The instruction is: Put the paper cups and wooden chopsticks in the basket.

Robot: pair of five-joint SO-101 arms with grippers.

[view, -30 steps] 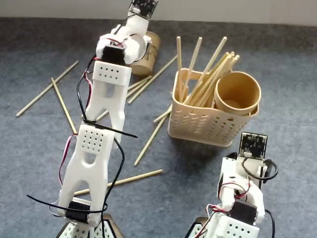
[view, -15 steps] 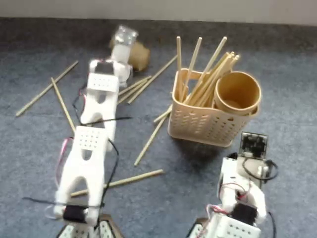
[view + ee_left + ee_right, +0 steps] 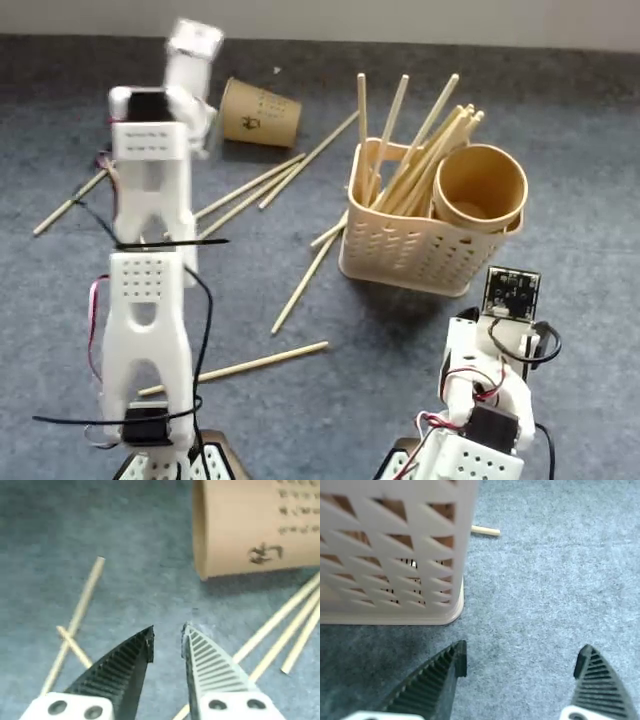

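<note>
from above, a paper cup (image 3: 480,187) is seen inside the basket (image 3: 400,250); up close, the left gripper (image 3: 168,637) is seen barely parted and the right gripper (image 3: 522,660) spread wide, nothing held.

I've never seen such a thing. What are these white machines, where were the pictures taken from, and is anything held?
These are two small robot arms, each ending in a two-fingered tool. One picture looks down from above; the others come from a camera on each wrist. The left tool hangs slightly open near a paper cup lying on its side; the right tool is wide open beside the basket. Neither holds anything. The basket holds another cup and several chopsticks; more chopsticks lie loose on the grey carpet.
</note>
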